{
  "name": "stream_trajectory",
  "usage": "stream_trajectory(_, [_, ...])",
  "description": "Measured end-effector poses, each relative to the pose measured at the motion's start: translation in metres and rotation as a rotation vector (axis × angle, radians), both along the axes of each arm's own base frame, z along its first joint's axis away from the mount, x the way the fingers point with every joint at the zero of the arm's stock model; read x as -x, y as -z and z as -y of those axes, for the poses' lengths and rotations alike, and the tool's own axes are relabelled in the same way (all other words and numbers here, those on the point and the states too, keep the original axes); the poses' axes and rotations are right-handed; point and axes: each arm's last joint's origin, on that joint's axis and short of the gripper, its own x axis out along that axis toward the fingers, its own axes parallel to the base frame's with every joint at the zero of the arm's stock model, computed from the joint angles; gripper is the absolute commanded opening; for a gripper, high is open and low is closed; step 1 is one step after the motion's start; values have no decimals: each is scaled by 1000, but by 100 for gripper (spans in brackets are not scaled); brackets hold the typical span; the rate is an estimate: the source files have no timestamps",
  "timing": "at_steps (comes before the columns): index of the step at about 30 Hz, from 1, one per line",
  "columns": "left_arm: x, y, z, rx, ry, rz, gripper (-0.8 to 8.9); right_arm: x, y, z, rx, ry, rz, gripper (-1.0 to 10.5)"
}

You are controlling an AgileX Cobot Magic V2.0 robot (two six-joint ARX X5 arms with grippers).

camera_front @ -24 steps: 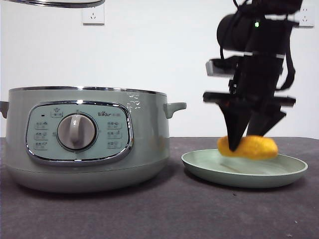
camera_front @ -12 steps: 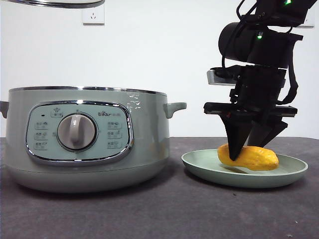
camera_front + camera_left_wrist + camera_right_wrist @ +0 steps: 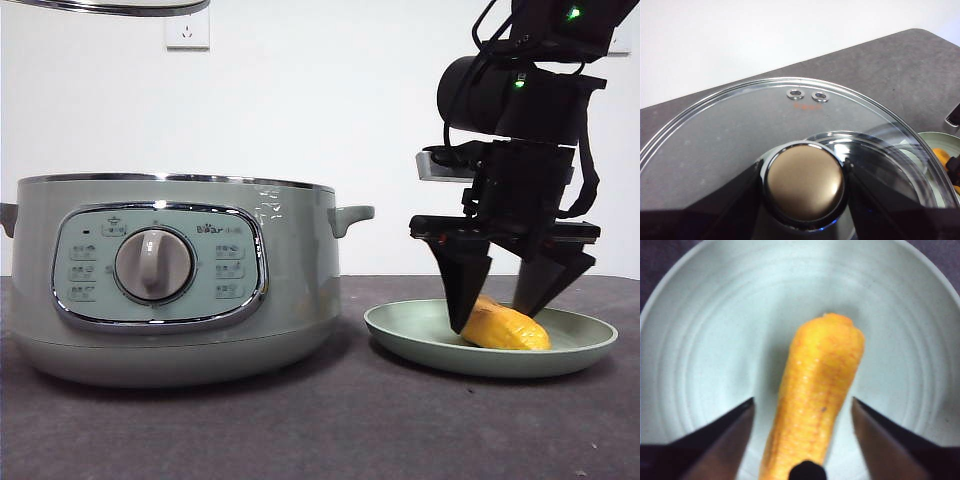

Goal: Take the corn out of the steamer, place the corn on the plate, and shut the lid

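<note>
The corn lies on the pale green plate at the right, free of the jaws. My right gripper hangs open just above it, one jaw on each side; the right wrist view shows the corn lengthwise between the spread jaws of that gripper on the plate. The sage-green steamer stands at the left, uncovered. My left gripper is shut on the knob of the glass lid, held high above the steamer; its steel rim shows at the top left.
The dark grey table has bare room in front of the steamer and the plate. The steamer's side handle points toward the plate, with a small gap between them. A white wall stands behind.
My right gripper lowered the corn onto the plate, then opened and let it go. The corn has settled and turned slightly. The lid and left gripper have not moved.
</note>
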Motion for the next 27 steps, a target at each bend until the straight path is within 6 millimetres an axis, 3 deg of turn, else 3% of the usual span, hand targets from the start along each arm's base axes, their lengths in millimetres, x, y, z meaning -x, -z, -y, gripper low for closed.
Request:
stream_trajectory(7, [0, 0, 2, 25, 39, -10, -13, 4, -9, 2, -11, 9, 16, 442])
stream_trajectory(12, [-10, 4, 7, 30, 56, -36, -13, 21, -55, 10, -65, 8, 129, 441])
stream_trajectory(20, [-47, 23, 25, 33, 92, -128, -13, 59, -118, 28, -156, 18, 313, 441])
stream_trajectory(27, [-68, 39, 39, 16, 104, -182, -13, 87, -151, 41, -215, 19, 436, 441])
